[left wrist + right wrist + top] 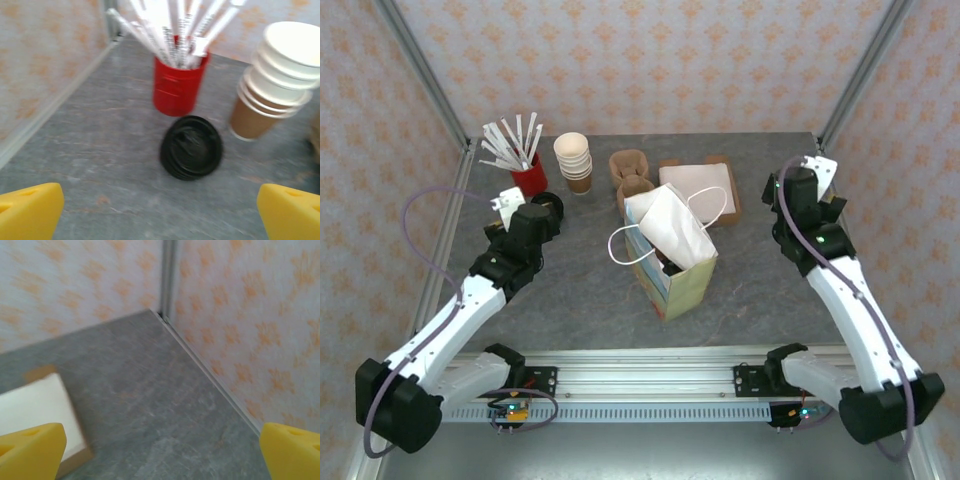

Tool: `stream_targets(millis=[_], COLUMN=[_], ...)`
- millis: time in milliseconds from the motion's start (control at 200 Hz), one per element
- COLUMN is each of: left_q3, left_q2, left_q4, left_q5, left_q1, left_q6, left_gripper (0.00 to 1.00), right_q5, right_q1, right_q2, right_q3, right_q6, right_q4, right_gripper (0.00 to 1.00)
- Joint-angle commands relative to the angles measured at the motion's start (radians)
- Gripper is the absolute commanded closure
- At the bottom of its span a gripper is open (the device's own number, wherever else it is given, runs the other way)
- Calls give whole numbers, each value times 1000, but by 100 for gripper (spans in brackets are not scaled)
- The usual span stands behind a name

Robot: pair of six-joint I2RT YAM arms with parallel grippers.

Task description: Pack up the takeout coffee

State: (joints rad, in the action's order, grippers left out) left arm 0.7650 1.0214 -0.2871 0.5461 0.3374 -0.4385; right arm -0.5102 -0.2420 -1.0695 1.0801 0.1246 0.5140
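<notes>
A paper bag (672,268) with white handles stands in the middle of the table, its mouth open upward. The takeout coffee is hidden; I see only a dark patch inside the bag's mouth. My left gripper (160,215) is open wide over bare table, its yellow fingertips (30,210) at the frame's lower corners. Just beyond it lies a small stack of black lids (191,146). In the top view the left gripper (542,208) sits left of the bag. My right gripper (162,452) is open too, empty, over the table's far right corner, and stands right of the bag (802,182).
A red cup of wrapped straws (177,85) and a stack of lidless cream cups (272,85) stand behind the black lids. Brown cup holders (631,175) and a box of white napkins (705,188) sit behind the bag. The napkin box (35,410) lies left of the right gripper.
</notes>
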Motion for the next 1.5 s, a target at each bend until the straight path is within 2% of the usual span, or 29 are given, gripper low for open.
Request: stream_targets(millis=[0, 170, 300, 345, 485, 596, 696, 821, 896, 1071, 1121, 1161, 1201, 1241, 1496], left_q3=[-48, -139, -250, -225, -253, -290, -388, -404, -414, -367, -350, -363, -353, -362, -357], left_q2=[50, 161, 223, 227, 213, 207, 227, 268, 300, 494, 467, 483, 470, 480, 475], left_q4=[161, 390, 689, 644, 691, 677, 864, 957, 1017, 1120, 1035, 1093, 1046, 1082, 1064], left_q5=[158, 68, -92, -132, -220, -219, -232, -230, -248, -274, -312, -310, -313, -310, -310], left_q1=[-64, -142, -159, -167, -181, -183, -186, -192, -211, -245, -265, -267, -267, -266, -265], left_q6=[-11, 193, 337, 342, 372, 381, 378, 438, 453, 444, 419, 429, 422, 427, 425], left_gripper=[0, 0, 0, 0, 0, 0, 0, 0, 0, 0, 0, 0, 0, 0, 0], right_q5=[6, 89, 190, 204, 265, 274, 264, 256, 270, 279, 279, 278, 280, 279, 279], right_q1=[69, 107, 107, 107, 112, 121, 136, 145, 154, 168, 168, 168, 169, 168, 168], right_q2=[-64, -171, -277, -314, -334, -320, -357, -457, -448, -454, -454, -453, -454, -452, -454], right_q3=[-169, -435, -542, -552, -581, -626, -688, -708, -685, -681, -679, -680, -679, -679, -680], right_q6=[50, -37, -88, -107, -160, -185, -180, -170, -157, -147, -148, -147, -148, -146, -148], right_q4=[-245, -662, -908, -945, -1024, -1113, -1273, -1399, -1329, -1328, -1332, -1328, -1329, -1329, -1329], right_gripper=[1, 1, 1, 1, 1, 1, 1, 1, 1, 1, 1, 1, 1, 1, 1])
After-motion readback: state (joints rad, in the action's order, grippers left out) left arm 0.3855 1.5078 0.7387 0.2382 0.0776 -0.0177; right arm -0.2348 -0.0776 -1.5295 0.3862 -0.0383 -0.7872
